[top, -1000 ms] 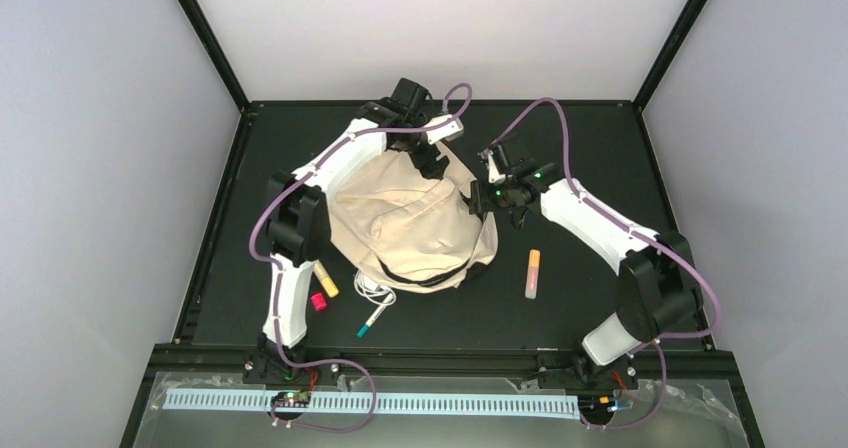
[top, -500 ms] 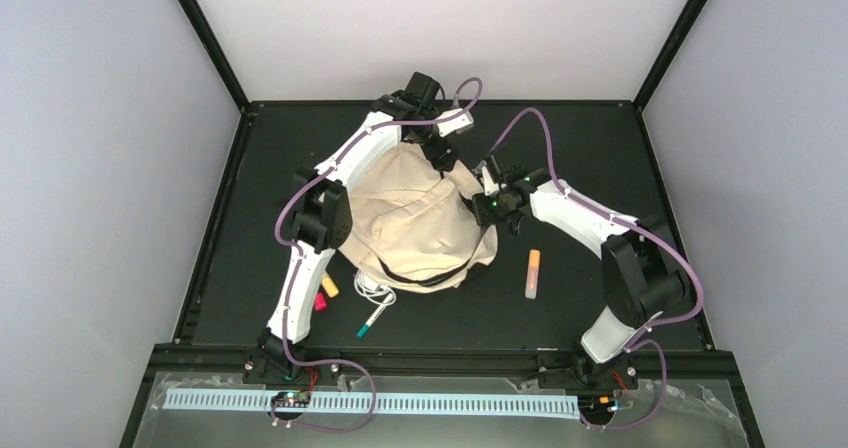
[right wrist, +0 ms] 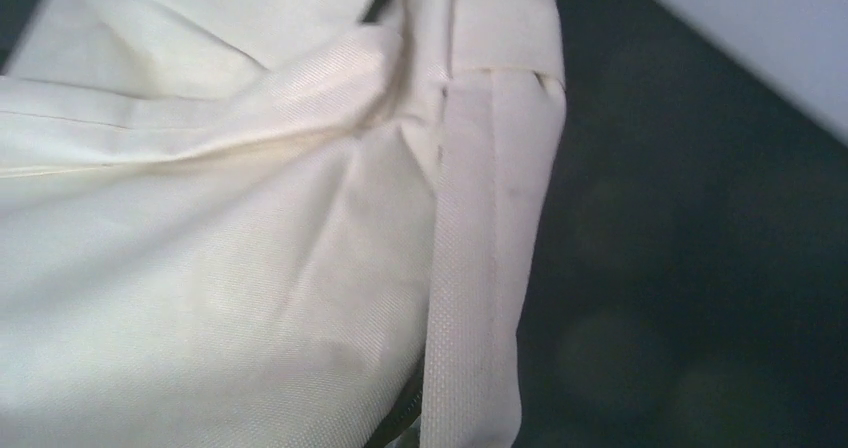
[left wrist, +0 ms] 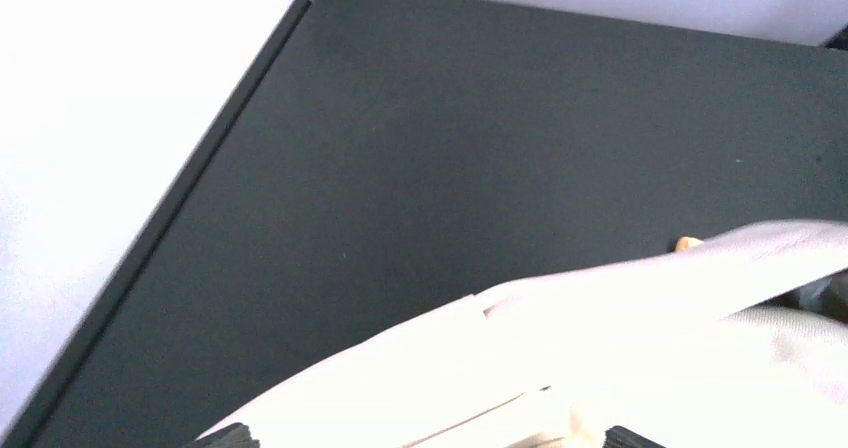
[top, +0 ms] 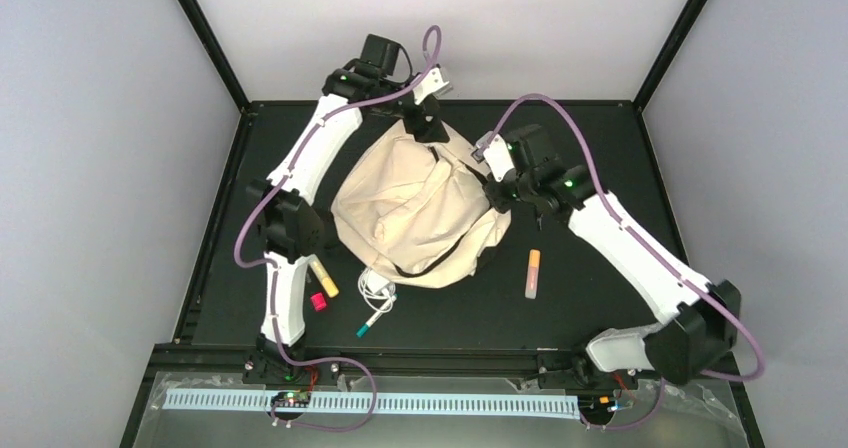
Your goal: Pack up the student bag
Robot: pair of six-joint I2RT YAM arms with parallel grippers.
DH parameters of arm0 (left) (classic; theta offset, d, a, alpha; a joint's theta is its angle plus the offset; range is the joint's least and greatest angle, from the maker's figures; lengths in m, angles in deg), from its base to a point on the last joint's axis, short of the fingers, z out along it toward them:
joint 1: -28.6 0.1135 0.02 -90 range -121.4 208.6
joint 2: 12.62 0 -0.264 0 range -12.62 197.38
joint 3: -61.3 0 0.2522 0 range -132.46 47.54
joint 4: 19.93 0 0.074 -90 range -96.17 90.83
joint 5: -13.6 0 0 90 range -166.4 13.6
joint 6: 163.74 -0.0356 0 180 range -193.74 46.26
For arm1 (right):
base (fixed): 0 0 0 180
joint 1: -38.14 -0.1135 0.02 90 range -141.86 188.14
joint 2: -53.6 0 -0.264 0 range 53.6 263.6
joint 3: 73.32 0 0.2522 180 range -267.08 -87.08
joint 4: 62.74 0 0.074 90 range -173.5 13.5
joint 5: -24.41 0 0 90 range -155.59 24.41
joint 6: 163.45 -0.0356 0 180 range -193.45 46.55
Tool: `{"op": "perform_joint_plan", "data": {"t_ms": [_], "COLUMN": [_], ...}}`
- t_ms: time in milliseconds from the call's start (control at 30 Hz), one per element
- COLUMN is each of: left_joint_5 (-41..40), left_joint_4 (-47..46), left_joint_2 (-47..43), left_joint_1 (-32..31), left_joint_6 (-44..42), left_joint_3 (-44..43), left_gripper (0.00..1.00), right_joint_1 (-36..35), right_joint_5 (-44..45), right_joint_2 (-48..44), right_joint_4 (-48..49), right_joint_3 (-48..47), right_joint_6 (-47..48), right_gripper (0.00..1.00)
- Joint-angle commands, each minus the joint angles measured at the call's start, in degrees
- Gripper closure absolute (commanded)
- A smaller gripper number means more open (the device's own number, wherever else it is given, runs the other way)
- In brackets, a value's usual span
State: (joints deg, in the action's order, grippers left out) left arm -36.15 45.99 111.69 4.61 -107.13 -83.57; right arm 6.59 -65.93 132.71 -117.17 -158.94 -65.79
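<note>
The student bag [top: 410, 218], a big cream fabric backpack with dark zip lines, lies in the middle of the black table. My right gripper [top: 497, 196] is at the bag's right edge, shut on the fabric there. The right wrist view is filled by the bag [right wrist: 200, 268] and one of its cream straps [right wrist: 480, 268], and the gripper's own fingers are hidden in it. My left gripper [top: 428, 133] hangs over the bag's far top end. In the left wrist view its jaws stand wide apart, with bright bag fabric [left wrist: 650, 308] lying between the fingertips [left wrist: 228, 436].
An orange marker [top: 533, 273] lies right of the bag. At the bag's near left lie a yellow marker [top: 325, 278], a small red piece [top: 318, 301], a coiled white cable [top: 377, 290] and a teal pen [top: 370, 323]. Grey walls enclose the table.
My right gripper closed on the bag's right edge, then rose and drew it up. The left arm swung up and back to the bag's far end. The bag shifted and stretched.
</note>
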Motion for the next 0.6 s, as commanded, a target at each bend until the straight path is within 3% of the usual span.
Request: {"op": "perform_joint_plan", "data": {"t_ms": [0, 100, 167, 267, 367, 467, 567], "left_joint_5": [8.57, 9.47, 9.74, 12.93, 13.56, 10.63, 4.92], "left_joint_4": [2.76, -0.36, -1.97, -0.42, 3.34, 4.19, 6.12], "left_joint_2": [-3.55, -6.83, -9.46, -12.79, -14.75, -16.84, -16.89], "left_joint_1": [2.14, 2.98, 2.84, 2.69, 2.17, 1.30, -0.46], "left_joint_6": [-4.83, -6.45, -9.34, -14.51, -21.16, -28.11, -36.84], "left_joint_3": [-0.41, 3.10, 6.05, 8.97, 10.09, 13.20, 14.22], "left_gripper": [0.15, 0.31, 0.33, 0.27, 0.13, 0.02, 0.01], "right_joint_1": [-1.87, -1.86, -1.85, -1.85, -1.79, -1.64, -0.14], "right_joint_5": [1.57, -0.81, -3.28, -7.32, -8.67, -9.55, -15.26], "right_joint_2": [-8.93, -13.88, -15.76, -16.02, -14.32, -13.26, -13.07], "right_joint_4": [4.71, 10.70, 14.11, 16.57, 16.52, 17.80, 18.25], "right_joint_3": [-2.53, -0.52, 0.42, -0.48, -2.80, -3.22, -3.86], "right_joint_6": [15.09, 20.53, 23.60, 26.11, 28.06, 30.96, 32.43], "right_gripper": [0.99, 0.99, 0.99, 0.99, 0.99, 0.99, 0.99]}}
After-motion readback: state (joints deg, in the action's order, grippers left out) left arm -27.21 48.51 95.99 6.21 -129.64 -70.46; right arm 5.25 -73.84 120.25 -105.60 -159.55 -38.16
